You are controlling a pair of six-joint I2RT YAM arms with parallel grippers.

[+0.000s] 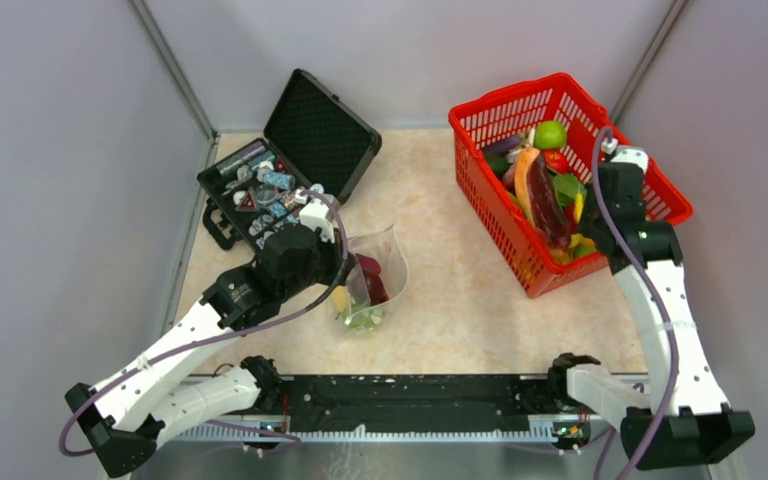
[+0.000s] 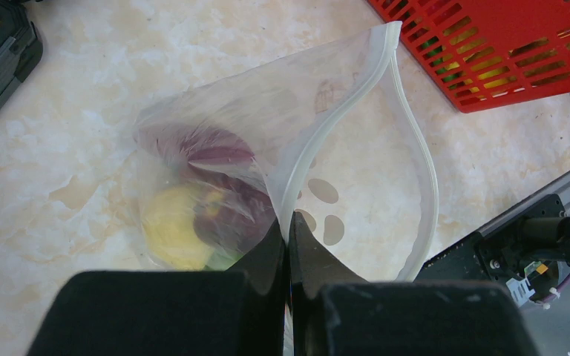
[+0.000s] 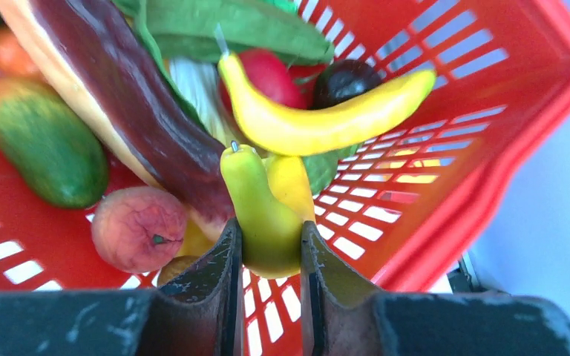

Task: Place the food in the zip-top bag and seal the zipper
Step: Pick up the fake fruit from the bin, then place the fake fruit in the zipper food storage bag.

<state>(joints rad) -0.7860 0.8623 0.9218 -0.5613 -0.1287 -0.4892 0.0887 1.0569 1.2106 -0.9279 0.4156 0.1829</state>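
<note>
My left gripper (image 2: 289, 222) is pressed together on the zip-top bag (image 2: 215, 141), pinching it at the zipper (image 2: 418, 148). The mouth gapes open toward the red basket (image 1: 500, 110). The bag sits left of the table's (image 1: 450, 290) middle, nearer the near edge, with a purple piece (image 2: 215, 152) and a yellow piece (image 2: 169, 226) inside. The open black case (image 1: 325, 125) is close behind at the far-left corner; bare tabletop lies between bag and basket. My right gripper (image 3: 271, 225) is down in the basket at the table's right edge, fingers closed on both sides of a yellow-green pear (image 3: 263, 200) and touching it. It's tight there: banana (image 3: 326, 119) just above the pear, long dark-purple vegetable (image 3: 133, 96) and peach (image 3: 137, 226) to one side, basket wall near on the other.
</note>
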